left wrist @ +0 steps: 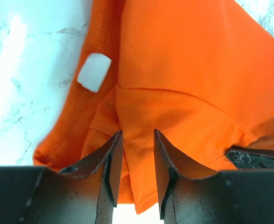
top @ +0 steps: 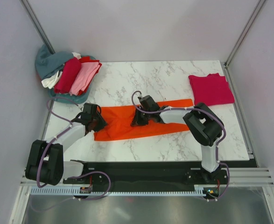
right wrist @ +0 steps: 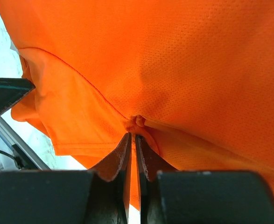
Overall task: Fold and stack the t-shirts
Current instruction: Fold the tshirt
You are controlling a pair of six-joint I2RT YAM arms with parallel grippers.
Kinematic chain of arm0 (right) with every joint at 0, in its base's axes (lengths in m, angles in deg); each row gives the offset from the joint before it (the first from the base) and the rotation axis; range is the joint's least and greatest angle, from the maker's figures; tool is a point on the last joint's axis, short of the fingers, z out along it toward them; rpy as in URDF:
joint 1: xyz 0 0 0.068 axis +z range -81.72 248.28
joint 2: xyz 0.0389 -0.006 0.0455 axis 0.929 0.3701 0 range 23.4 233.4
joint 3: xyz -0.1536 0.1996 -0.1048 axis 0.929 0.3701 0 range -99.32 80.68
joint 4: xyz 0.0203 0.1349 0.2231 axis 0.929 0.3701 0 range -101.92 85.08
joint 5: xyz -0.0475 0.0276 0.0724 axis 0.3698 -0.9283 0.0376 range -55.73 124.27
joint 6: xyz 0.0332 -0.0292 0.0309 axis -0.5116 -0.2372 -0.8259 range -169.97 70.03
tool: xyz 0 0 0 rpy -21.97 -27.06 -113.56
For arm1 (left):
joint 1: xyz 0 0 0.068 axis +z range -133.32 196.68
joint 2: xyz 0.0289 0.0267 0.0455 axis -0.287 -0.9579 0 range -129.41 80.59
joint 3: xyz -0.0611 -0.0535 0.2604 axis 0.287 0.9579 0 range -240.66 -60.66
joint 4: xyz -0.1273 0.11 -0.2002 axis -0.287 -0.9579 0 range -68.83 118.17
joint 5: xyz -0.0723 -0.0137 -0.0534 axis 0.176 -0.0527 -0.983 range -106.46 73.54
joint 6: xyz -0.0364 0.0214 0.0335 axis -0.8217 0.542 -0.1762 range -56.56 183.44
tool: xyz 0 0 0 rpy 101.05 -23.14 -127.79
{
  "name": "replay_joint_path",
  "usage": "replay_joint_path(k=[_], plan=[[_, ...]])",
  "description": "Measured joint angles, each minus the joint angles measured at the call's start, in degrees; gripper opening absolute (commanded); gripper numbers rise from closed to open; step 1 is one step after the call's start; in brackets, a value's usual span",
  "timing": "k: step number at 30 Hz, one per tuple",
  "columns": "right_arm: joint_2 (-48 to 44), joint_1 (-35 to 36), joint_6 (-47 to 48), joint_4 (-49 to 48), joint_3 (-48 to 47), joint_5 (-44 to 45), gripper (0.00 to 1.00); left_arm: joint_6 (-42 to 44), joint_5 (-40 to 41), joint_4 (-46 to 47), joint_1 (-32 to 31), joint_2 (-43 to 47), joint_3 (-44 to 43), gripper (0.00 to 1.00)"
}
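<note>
A bright orange t-shirt [top: 146, 120] lies as a long folded strip across the middle of the marble table [top: 174, 144]. My left gripper [top: 99, 124] is at its left end. In the left wrist view that gripper [left wrist: 137, 131] stands open, its fingers apart with a fold of orange cloth [left wrist: 188, 70] between them, beside a white label [left wrist: 94, 72]. My right gripper [top: 138, 122] is at the strip's middle. The right wrist view shows that gripper [right wrist: 133, 135] shut on a small pinch of orange cloth [right wrist: 174, 60]. A crimson-pink t-shirt [top: 211, 88] lies folded at the back right.
A loose pile sits at the back left corner: a teal shirt [top: 48, 60], a white one [top: 50, 80], a dark red one [top: 67, 74] and a light pink one [top: 85, 77]. Grey walls close in the sides and back. A black rail [top: 141, 170] runs along the near edge.
</note>
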Motion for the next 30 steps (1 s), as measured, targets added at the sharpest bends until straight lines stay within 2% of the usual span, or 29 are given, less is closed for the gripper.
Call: replay_joint_path(k=[4, 8, 13, 18, 21, 22, 26, 27, 30], plan=[[-1.01, -0.04, 0.17, 0.0, 1.03, 0.63, 0.17, 0.04, 1.16, 0.35, 0.0, 0.74, 0.15, 0.4], [-2.95, -0.04, 1.31, 0.44, 2.4, 1.55, 0.18, 0.13, 1.97, 0.04, 0.0, 6.08, 0.94, 0.41], [-7.19, -0.04, 3.89, 3.54, 2.82, 4.48, 0.18, 1.4, 2.51, 0.13, 0.0, 9.57, 0.33, 0.33], [-12.37, -0.04, 7.34, 8.41, 2.82, 10.47, 0.15, 3.17, 2.16, -0.13, 0.0, 9.4, -1.11, 0.31], [-15.34, -0.11, 9.62, 12.59, 2.86, 16.24, 0.06, 3.63, 2.21, -0.13, 0.0, 8.94, -2.36, 0.31], [-16.17, -0.17, 10.36, 13.86, 2.99, 18.32, 0.0, 3.76, 2.21, -0.09, 0.0, 8.41, -2.93, 0.29], [-20.15, -1.25, 12.52, 18.27, 5.44, 25.59, 0.0, 4.02, 2.23, 0.04, 0.0, 4.76, -4.68, 0.17], [-21.24, -1.77, 12.87, 19.21, 6.43, 27.06, 0.0, 4.07, 2.29, 0.15, 0.0, 3.76, -4.83, 0.08], [-23.85, -3.85, 13.49, 21.51, 9.46, 30.34, 0.0, 4.11, 2.47, 0.26, 0.0, 0.9, -5.2, 0.02]])
